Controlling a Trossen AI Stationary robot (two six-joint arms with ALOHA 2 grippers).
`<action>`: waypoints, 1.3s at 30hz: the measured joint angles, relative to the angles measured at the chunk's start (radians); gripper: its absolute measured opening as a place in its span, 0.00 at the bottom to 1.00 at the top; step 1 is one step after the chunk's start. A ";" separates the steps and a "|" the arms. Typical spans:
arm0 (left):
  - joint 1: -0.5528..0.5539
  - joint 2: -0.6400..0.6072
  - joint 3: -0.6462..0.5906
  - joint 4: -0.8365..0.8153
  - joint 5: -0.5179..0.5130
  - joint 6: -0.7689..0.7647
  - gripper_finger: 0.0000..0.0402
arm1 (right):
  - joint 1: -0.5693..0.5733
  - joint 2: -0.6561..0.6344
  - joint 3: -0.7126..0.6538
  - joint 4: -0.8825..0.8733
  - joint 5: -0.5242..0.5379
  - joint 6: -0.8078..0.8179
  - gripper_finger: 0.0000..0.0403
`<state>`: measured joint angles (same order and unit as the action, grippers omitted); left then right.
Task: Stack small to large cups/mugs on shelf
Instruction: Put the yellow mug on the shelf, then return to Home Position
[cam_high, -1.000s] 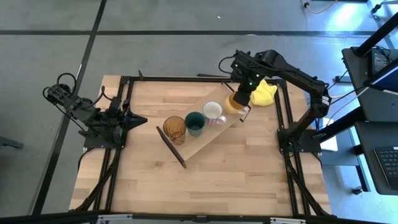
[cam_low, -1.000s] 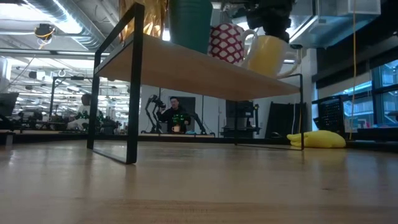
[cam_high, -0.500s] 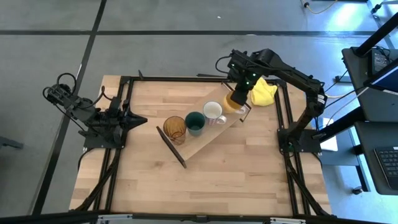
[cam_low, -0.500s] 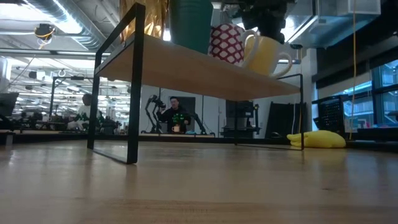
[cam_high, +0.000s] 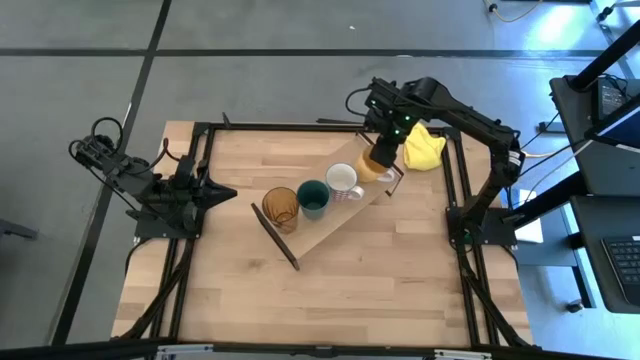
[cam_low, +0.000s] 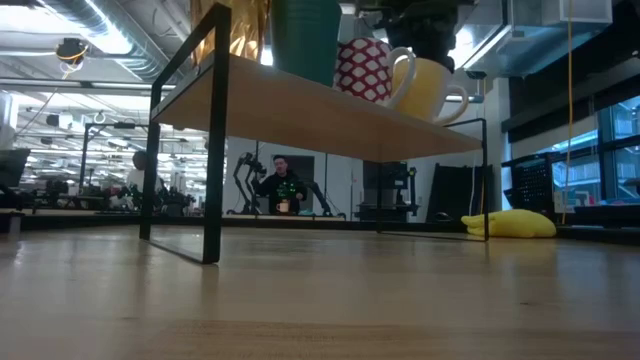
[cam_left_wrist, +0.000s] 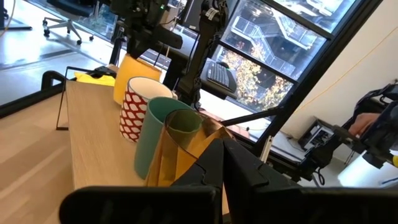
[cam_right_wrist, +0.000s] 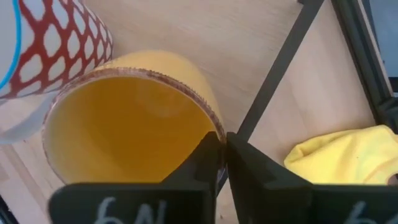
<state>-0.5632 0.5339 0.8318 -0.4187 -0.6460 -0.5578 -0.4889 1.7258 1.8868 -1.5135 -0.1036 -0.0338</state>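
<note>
Orange mug (cam_right_wrist: 130, 118) upright w/ speckled rim.

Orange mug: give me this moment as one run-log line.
right gripper: above orange mug, fingers together at its rim | mug: on shelf, end of row beside white mug | left gripper: waiting, table's left edge

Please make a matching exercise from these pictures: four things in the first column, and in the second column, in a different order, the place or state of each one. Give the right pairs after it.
Things
1. amber tumbler
2. teal cup
3. orange mug
4. yellow cloth

Places or states
A. on the table, off the shelf
B. under the right gripper
C. at the end of the row nearest the left gripper
D. between the tumbler and the white mug

Pairs: 1-C, 2-D, 3-B, 4-A
</note>
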 joint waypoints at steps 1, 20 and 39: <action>0.000 0.000 0.000 0.000 0.000 0.000 0.00 | 0.000 0.001 -0.001 0.004 0.000 -0.001 0.10; 0.000 0.000 0.000 0.000 0.000 0.001 0.00 | 0.002 0.004 -0.003 0.046 -0.003 -0.023 0.20; 0.000 0.000 0.000 0.000 0.000 -0.003 0.00 | 0.002 0.001 0.208 0.088 0.106 -0.054 0.21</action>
<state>-0.5632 0.5339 0.8318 -0.4187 -0.6460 -0.5609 -0.4873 1.7267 2.0948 -1.4259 0.0021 -0.0878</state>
